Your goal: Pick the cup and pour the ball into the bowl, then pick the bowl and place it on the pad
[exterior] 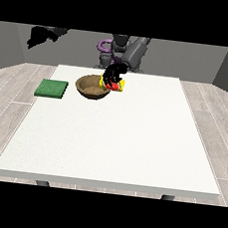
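One cup, yellow with a red band, is seen tipped onto its side at the bowl's three o'clock rim. Its long axis lies nearly level, running from three o'clock toward nine o'clock, with a yellow end turned toward the bowl. Which end is the mouth cannot be told. The cup is held by the hand at the view's right, whose black fingers are curled down over it from twelve o'clock.

One brown bowl is counted, standing upright on the table near its far edge. No separate ball can be made out; the bowl's inside is seen only as a brown patch.

One green pad lies flat at the bowl's nine o'clock, near it but apart, close to the table's edge at the view's left.

The hand at the view's left is raised well clear of the table, at the pad's eleven o'clock; how its fingers lie cannot be told.
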`<action>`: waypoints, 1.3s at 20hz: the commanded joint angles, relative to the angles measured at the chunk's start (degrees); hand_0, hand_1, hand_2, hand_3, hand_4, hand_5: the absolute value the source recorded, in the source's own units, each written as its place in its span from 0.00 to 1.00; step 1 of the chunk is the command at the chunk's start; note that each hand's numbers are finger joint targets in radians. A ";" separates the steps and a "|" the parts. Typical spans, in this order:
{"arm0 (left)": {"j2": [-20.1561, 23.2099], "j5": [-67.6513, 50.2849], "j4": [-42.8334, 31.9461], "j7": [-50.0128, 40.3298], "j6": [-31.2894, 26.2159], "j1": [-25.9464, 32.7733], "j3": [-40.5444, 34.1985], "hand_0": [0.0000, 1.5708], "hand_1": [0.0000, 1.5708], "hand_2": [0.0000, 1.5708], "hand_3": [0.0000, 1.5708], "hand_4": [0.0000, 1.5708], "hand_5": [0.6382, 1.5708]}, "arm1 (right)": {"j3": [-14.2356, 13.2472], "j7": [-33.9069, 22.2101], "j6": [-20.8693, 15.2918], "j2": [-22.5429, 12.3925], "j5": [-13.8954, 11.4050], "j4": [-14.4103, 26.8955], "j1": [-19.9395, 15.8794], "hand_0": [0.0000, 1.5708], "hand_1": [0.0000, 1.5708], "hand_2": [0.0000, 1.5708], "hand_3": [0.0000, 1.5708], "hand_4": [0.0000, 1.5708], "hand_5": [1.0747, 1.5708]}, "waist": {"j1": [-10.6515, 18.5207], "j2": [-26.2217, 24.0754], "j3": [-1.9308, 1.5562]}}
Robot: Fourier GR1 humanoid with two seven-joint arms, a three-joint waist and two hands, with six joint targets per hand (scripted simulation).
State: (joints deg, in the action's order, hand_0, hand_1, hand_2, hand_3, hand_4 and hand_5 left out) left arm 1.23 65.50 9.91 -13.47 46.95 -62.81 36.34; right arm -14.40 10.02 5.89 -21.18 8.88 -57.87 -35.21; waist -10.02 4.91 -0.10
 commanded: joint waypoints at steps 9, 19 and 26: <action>-1.21 16.81 6.53 -13.40 -14.93 0.22 14.51 0.97 0.97 1.00 1.00 0.94 0.61 | 0.08 1.17 -2.04 1.28 -0.94 4.09 -4.52 0.00 0.00 0.22 0.41 0.36 0.99 | -0.26 0.65 0.08; -1.23 19.23 13.62 -13.77 -24.05 -0.11 12.39 0.97 0.97 1.00 1.00 0.95 0.61 | -0.41 5.51 0.70 0.56 -0.69 5.08 2.42 0.00 0.00 0.23 0.40 0.37 0.99 | -0.51 -1.35 0.09; 4.15 6.01 21.90 -3.79 -17.73 2.85 0.78 0.94 0.94 1.00 1.00 0.90 0.73 | -2.00 6.51 -0.82 0.23 -1.00 6.09 10.52 0.00 0.00 0.23 0.41 0.36 0.99 | 3.98 -8.54 0.13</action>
State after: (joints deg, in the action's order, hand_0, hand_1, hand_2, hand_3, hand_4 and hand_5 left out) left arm 3.01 76.46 28.26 -20.65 26.48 -61.82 41.82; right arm -16.62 14.56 6.48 -22.28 8.96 -52.14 -29.90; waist -8.31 -0.24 0.02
